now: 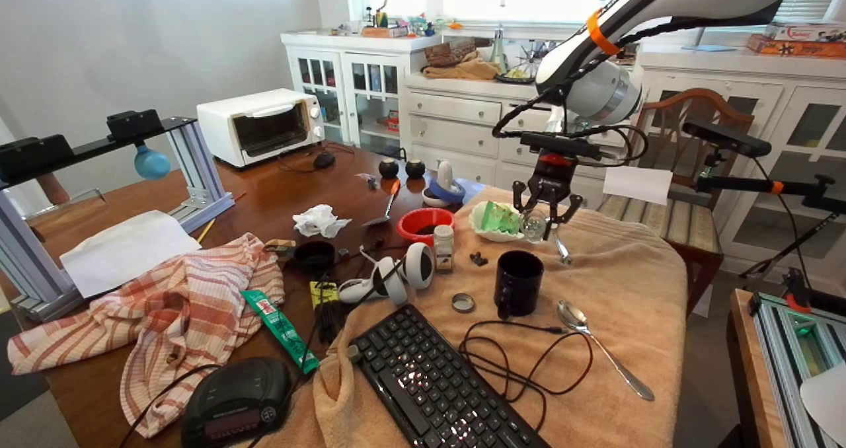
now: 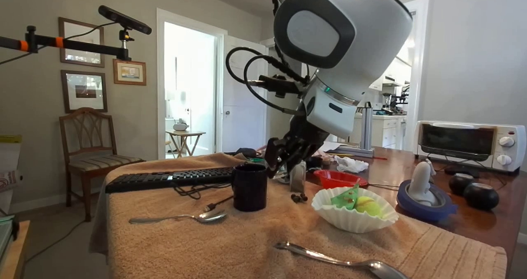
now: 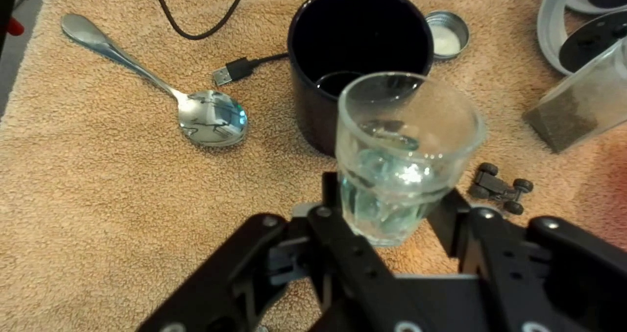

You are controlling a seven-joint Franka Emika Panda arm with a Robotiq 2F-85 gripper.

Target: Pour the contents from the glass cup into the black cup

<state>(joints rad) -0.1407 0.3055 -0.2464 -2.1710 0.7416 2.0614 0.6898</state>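
Brown table (image 1: 277, 200) is part-covered w/ tan towel (image 1: 621, 283). Keyboard (image 1: 436, 382), blk, lies on towel. Gripper (image 3: 389, 200): clenched, w/ load held btwn its two sides. Mug (image 1: 519, 281), blk, stands upright on towel. Glass (image 3: 406, 168) = load: clear, held off towel nr mug; in wrist view, its rim overlaps mug's wall. Exact tilt can't be told. Toy car (image 3: 492, 185), 4 wheels, rests nr mug. USB plug (image 3: 237, 70) lies on towel nr mug.

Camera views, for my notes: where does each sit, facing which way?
An exterior view: high by the keyboard, facing white drawers; arm, gripper show.
An exterior view: low by the towel, facing a white door; arm, gripper show.
Wrist view: on the arm, looking down at the black mug; gripper shows, holding glass cup.
Both exterior views share the toaster oven.
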